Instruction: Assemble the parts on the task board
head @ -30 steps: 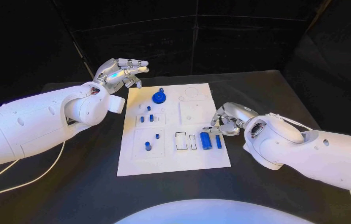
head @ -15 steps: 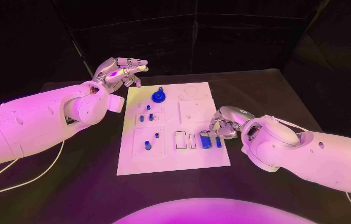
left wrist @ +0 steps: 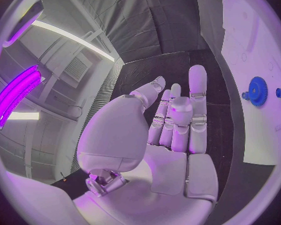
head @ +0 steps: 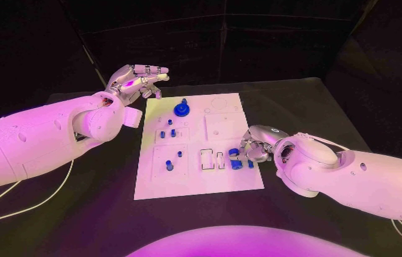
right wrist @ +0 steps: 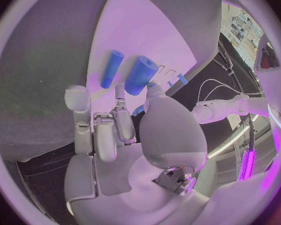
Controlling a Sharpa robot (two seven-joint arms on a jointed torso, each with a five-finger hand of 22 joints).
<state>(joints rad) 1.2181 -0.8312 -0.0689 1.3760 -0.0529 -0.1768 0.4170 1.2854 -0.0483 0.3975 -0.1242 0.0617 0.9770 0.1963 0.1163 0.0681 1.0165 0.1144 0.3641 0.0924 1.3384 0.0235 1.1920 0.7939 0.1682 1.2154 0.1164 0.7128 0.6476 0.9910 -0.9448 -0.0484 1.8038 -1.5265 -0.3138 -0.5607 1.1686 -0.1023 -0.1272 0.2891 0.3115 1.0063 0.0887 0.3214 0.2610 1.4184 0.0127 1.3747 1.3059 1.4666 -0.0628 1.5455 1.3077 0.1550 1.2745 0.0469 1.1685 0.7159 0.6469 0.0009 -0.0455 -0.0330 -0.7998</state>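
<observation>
The white task board (head: 218,126) lies in the middle of the black table. A thick blue cylinder (head: 237,163) (right wrist: 140,74) and a thin blue rod (head: 250,164) (right wrist: 112,68) lie side by side near the board's right edge. My right hand (head: 255,143) (right wrist: 118,130) sits low over them; its thumb and a finger close on the far end of the thick cylinder, which still lies on the board. My left hand (head: 138,81) (left wrist: 172,120) hovers off the board's far left corner, fingers loosely extended and holding nothing. A blue gear (head: 182,110) (left wrist: 258,91) stands at the board's far end.
Small blue pegs (head: 172,133) stand in the board's left half, and another peg (head: 168,165) stands nearer me. Rectangular slots (head: 207,159) lie left of the cylinders. A white cable (head: 38,202) trails over the table at the near left.
My right hand has crept down and left onto the thick cylinder, now covering its far end. My left hand has barely moved.
</observation>
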